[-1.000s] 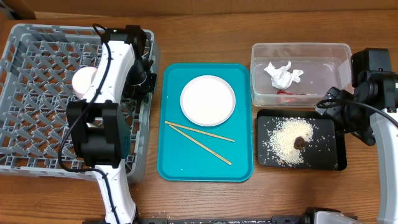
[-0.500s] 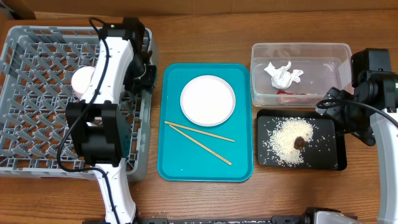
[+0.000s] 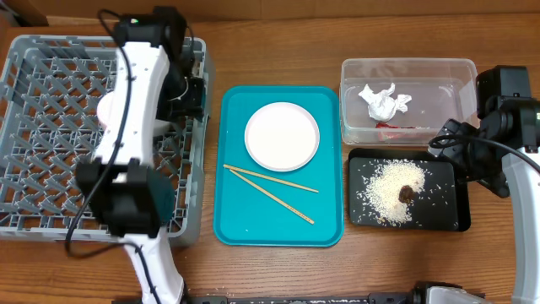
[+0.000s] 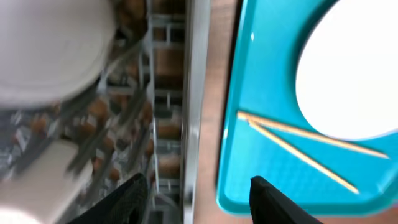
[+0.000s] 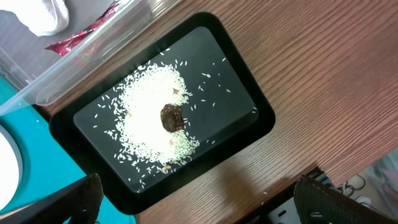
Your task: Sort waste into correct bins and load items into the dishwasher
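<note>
My left gripper (image 4: 199, 202) is open with nothing between its fingers, hanging over the right wall of the grey dishwasher rack (image 4: 193, 93); overhead it shows at the rack's (image 3: 51, 127) far right side (image 3: 192, 93). A pale bowl (image 3: 110, 108) (image 4: 50, 50) lies in the rack, partly hidden by the arm. The white plate (image 3: 282, 135) and two chopsticks (image 3: 270, 190) lie on the teal tray (image 3: 245, 224). The clear tub (image 3: 447, 80) holds the white napkin (image 3: 384, 100) and red wrapper (image 3: 392, 127). Rice (image 5: 149, 118) and a brown lump (image 5: 171, 117) lie in the black tray (image 5: 249, 118). My right gripper (image 5: 205, 205) stands open beside that tray.
The teal tray (image 4: 249, 155) sits close against the rack's right wall, with a narrow strip of wooden table between them. The right arm (image 3: 506, 127) stands at the table's right edge. A second pale shape (image 4: 37, 177) in the rack is too blurred to name.
The left gripper's jaws have opened. The left arm has risen. The right arm has not moved.
</note>
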Available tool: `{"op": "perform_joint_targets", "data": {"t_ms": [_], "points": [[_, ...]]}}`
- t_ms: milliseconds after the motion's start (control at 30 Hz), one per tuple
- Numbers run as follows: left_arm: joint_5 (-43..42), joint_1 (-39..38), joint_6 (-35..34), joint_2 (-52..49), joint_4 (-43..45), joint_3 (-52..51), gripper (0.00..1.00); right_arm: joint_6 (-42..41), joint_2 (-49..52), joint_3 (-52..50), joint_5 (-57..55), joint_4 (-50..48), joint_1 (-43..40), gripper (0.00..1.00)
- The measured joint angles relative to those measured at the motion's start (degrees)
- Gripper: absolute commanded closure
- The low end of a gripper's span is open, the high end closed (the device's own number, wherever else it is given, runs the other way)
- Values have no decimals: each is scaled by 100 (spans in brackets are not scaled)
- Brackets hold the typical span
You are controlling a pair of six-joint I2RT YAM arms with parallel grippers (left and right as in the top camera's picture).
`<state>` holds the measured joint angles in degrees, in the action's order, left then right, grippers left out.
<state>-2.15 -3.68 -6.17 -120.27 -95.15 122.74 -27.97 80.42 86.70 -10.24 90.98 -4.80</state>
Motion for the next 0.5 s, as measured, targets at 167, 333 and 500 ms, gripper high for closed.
{"op": "perform_joint_targets", "data": {"t_ms": [167, 333, 500], "points": [[-17, 0, -203, 968, -127, -48, 44, 446, 0, 0, 350, -50, 0, 0], [-42, 0, -415, 2122, -144, -984, 46, 1086, 0, 0, 1073, -116, 0, 19], [26, 0, -715, 3023, 129, -2326, 63, 1635, 0, 0, 1803, -352, 192, 96]]}}
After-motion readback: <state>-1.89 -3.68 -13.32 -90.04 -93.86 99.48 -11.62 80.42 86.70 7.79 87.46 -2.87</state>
